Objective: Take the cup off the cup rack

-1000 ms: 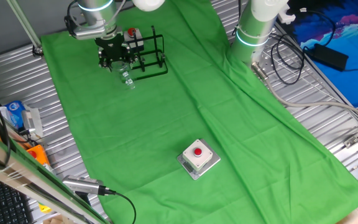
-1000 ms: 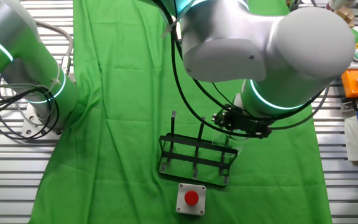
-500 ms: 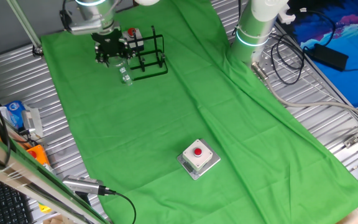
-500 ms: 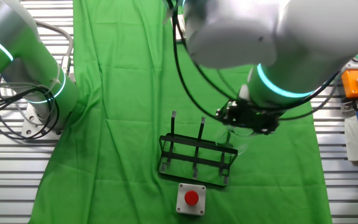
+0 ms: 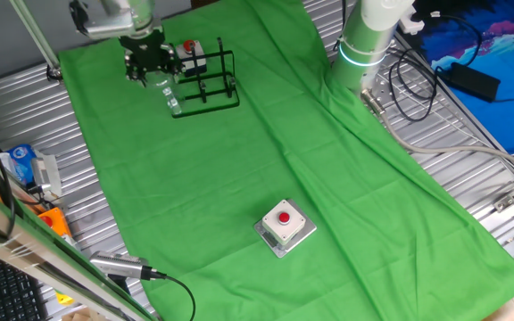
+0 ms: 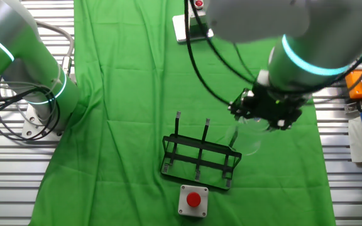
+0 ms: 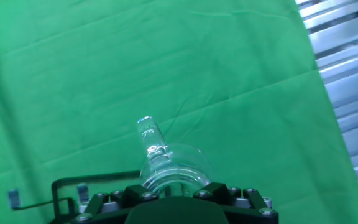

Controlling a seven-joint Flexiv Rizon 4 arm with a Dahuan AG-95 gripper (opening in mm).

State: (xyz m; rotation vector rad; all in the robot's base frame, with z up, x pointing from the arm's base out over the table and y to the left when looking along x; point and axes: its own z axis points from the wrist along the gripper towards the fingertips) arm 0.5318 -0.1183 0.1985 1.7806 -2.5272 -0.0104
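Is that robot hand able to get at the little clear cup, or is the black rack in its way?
Yes, it seems so: the gripper already appears shut on the clear cup, holding it off the green cloth. The black wire rack sits to one side, with none of its posts visibly between them.

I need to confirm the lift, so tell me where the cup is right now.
In the hand view the cup sits in the gripper above the green cloth. In one fixed view it hangs just left of the cup rack, off its posts.
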